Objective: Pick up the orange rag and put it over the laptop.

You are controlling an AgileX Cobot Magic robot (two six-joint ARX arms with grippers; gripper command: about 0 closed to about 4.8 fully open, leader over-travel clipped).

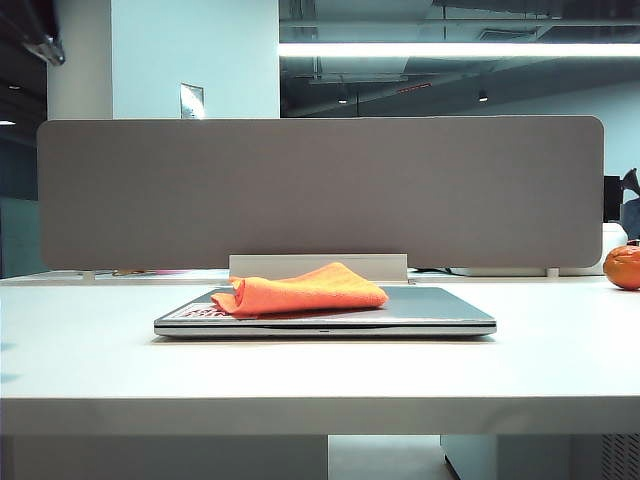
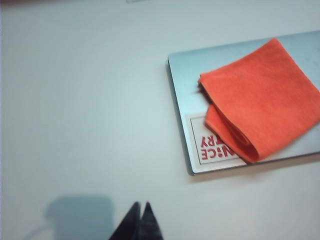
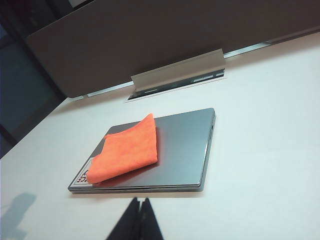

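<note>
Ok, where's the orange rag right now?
In the exterior view the orange rag lies folded on the closed laptop, toward its left side, partly covering the sticker.

**Colours on the Desk**

The soft folded microfibre rag (image 1: 310,288) was a bright, even orange, with darker orange in its creases. The thin closed metal laptop (image 1: 440,305) under it was plain silver-grey, reading darker grey from the right wrist view. A rectangular sticker (image 2: 212,145) at one corner of the lid was white with bold red lettering. The flat table top (image 1: 300,375) was plain white. The wide rounded partition panel (image 1: 320,190) behind it was a uniform brownish grey. A round glossy ball (image 1: 623,266) at the right edge of the exterior view was deep orange. The left gripper (image 2: 140,216) and the right gripper (image 3: 139,212), each with its fingers pressed together, were black.
</note>
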